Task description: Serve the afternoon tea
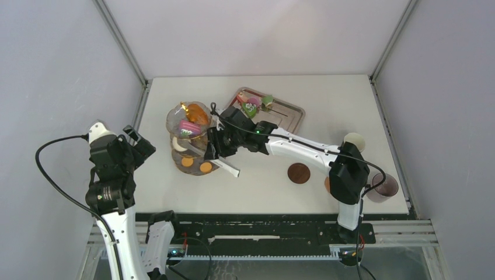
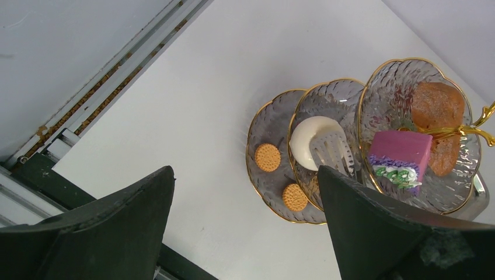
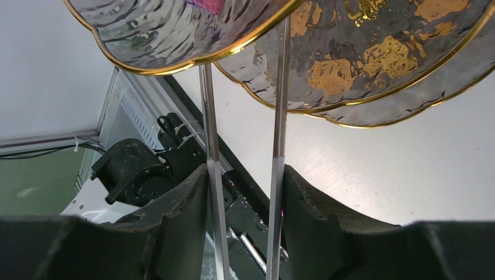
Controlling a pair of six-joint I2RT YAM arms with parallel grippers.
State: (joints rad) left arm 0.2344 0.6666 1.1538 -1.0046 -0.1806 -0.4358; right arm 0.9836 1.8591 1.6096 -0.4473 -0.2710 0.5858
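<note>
Right gripper, closest to its lens: its fingers are pressing on the outer sides of the long metal tongs, gripping them while the two blades are standing apart.
Tongs' slotted tip: is resting on the white ring donut, which is lying on the middle tier.
Three-tier glass stand: is standing on the table's left half, just beside the steel tray.
Top tier: is carrying a pink cake and a brown cake, both beside the gold pole.
Bottom tier: is holding two orange cookies.
Tray: is holding several small cakes.
Brown coaster: is lying bare at centre-right.
Cup: is sitting near the right edge.
Left gripper: is hovering left of the stand, jaws gaping wide, gripping nothing.
</note>
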